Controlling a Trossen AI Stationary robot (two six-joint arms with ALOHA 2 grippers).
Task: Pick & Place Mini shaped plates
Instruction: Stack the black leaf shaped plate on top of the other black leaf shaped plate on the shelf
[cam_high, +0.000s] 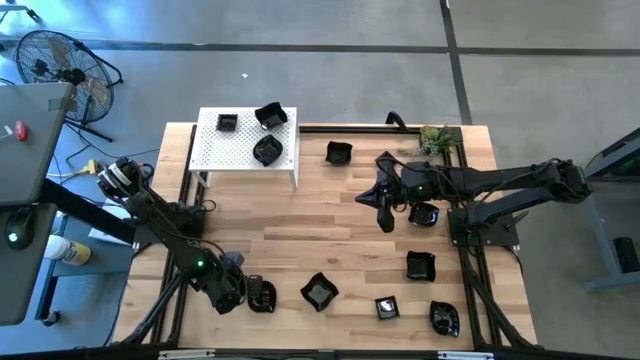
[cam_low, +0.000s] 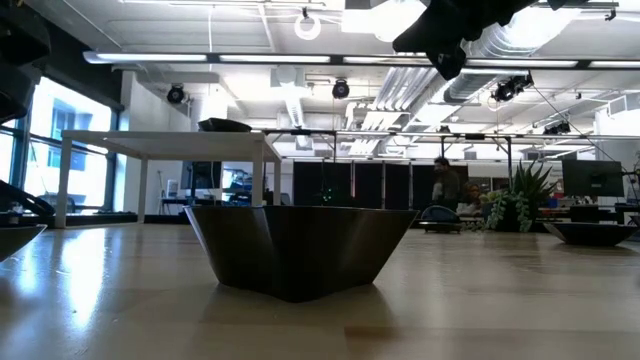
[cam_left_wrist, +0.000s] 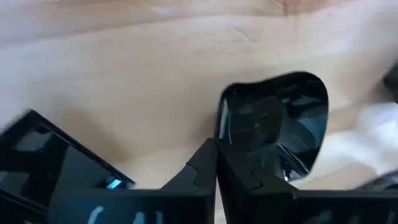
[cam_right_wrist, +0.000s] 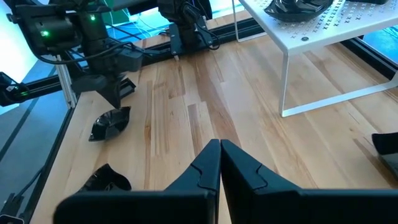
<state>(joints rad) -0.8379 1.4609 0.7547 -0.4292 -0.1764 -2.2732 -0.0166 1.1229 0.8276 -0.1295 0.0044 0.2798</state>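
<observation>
The mini shaped plates are small glossy black dishes. Three sit on a white perforated stand (cam_high: 247, 148) at the far left, and several lie about the wooden table, such as one (cam_high: 319, 292) near the front edge. My left gripper (cam_high: 247, 293) is down at the near left corner, shut on a rounded plate (cam_left_wrist: 277, 121), which shows in the high view as the plate (cam_high: 263, 297) at the gripper's tip. My right gripper (cam_high: 386, 216) hangs shut above the table's middle right, holding nothing; a plate (cam_high: 423, 214) lies beside it. My left gripper pinches the rounded plate's rim (cam_left_wrist: 222, 134) at one side between its two fingers; one finger (cam_left_wrist: 249, 177) lies over the plate's inside, the other (cam_left_wrist: 196, 171) outside it. The fingers come steeply from above, slanting from the table's left. Whether the plate still rests on the table I cannot tell.
A green plant sprig (cam_high: 437, 140) stands at the far right corner. Black rails frame the table's edges (cam_high: 470, 270). One angular plate (cam_low: 300, 250) sits close before the low camera. Bare wood lies in the table's middle (cam_high: 300, 225).
</observation>
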